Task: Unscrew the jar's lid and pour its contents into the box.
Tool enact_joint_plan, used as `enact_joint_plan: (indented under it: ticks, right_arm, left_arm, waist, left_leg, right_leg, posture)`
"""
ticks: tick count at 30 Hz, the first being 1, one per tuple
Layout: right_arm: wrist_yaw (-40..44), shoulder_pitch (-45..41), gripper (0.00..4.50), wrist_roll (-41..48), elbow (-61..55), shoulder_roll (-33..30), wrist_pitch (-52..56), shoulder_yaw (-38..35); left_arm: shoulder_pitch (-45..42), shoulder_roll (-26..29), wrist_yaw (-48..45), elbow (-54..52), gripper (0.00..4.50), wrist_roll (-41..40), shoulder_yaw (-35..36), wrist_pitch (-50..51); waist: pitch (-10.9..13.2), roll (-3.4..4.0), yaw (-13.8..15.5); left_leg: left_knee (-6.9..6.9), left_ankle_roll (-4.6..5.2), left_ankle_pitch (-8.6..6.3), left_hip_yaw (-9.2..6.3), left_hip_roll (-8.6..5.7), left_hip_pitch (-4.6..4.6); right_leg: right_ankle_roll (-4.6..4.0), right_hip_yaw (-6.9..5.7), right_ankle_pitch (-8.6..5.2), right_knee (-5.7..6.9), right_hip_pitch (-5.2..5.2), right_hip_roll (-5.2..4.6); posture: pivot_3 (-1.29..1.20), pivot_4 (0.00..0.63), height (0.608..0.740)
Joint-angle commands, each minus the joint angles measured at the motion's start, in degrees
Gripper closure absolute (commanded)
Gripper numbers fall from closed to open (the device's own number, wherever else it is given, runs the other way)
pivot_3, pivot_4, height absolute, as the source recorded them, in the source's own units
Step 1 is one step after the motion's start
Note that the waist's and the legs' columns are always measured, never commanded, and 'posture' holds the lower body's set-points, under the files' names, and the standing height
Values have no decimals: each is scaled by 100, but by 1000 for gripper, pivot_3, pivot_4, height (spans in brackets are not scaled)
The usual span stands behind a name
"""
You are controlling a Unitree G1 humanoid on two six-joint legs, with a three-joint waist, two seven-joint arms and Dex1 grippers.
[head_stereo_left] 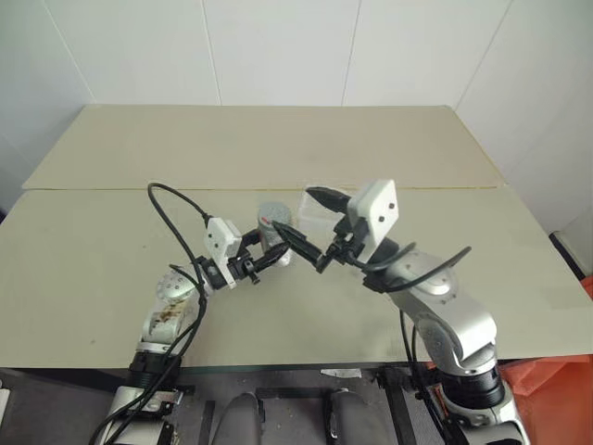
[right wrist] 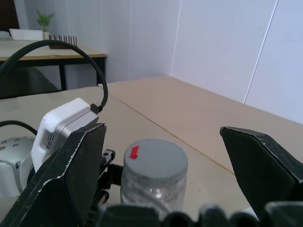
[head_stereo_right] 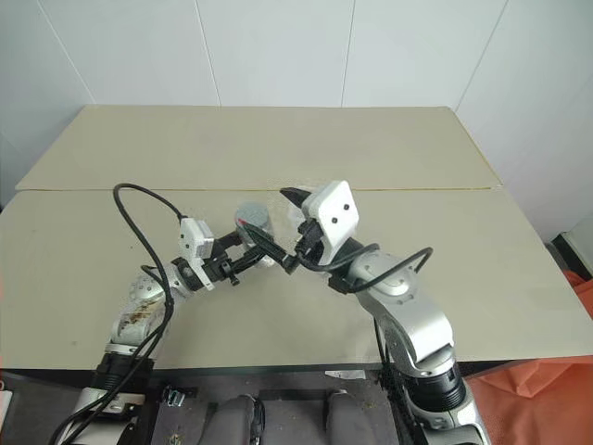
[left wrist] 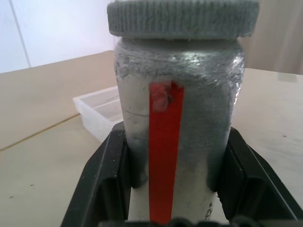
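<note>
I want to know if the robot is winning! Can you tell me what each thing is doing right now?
jar: upright, held off the table.
lid: on the jar, not unscrewed.
box: on the table behind the jar, open top.
left gripper: shut on the jar.
right gripper: open, fingers still short of the lid, not touching.

Left gripper [head_stereo_left: 275, 252] clamps the lidded jar [head_stereo_left: 274, 225] above the beige desk [head_stereo_left: 278, 139]; right gripper [head_stereo_left: 310, 227], jaws spread, flanks it beside the clear box [head_stereo_left: 320, 206].
</note>
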Motion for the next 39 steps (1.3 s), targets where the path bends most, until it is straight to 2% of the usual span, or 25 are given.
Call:
enact_joint_plan:
  ticks: [1, 9, 26, 29, 32, 39]
  right_arm:
    - [-40, -5, 0, -174, -87, 3, -94, 100]
    - [281, 58, 0, -128, 83, -152, -10, 138]
    - [300, 163, 0, -285, 262, -161, 68, 153]
    - [355, 213, 607, -299, 255, -178, 18, 185]
    - [394, 230, 1609, -293, 247, -201, 33, 186]
    - [436, 190, 1664, -361, 269, -229, -10, 168]
  left_arm:
    - [6, -61, 10, -289, 2509, 35, -102, -77]
    - [87, -271, 132, -485, 2509, 111, -327, -95]
    - [227, -128, 33, -629, 2509, 102, -363, -36]
    - [235, -113, 12, -615, 2509, 110, -361, -55]
    - [243, -163, 60, -638, 2509, 49, -312, -38]
    - [399, -73, 57, -744, 2509, 45, -300, 5]
  waist:
    - [0, 0, -5]
    - [0, 0, -7]
    - [0, 0, -14]
    - [0, 0, -15]
    - [0, 0, -15]
    - [0, 0, -17]
  left_leg:
    - [-1, 0, 0, 0, 1, 0]
    - [1, 0, 0, -1, 1, 2]
    - [-1, 0, 0, -3, 3, 2]
    - [-1, 0, 0, -3, 3, 2]
    - [-1, 0, 0, -3, 3, 2]
    - [-2, 0, 0, -3, 4, 2]
  right_leg:
    - [-1, 0, 0, 0, 0, 1]
    - [4, 0, -3, 1, 1, 2]
    - [11, -1, -8, -1, 0, 4]
    - [13, -1, -9, -1, 0, 4]
    - [16, -1, -11, -1, 0, 4]
    - [18, -1, -12, -1, -1, 4]
  posture:
    - [0, 150, 740]
    - [0, 150, 740]
    - [0, 150, 740]
    - [0, 150, 740]
    - [0, 150, 740]
    - [0, 150, 740]
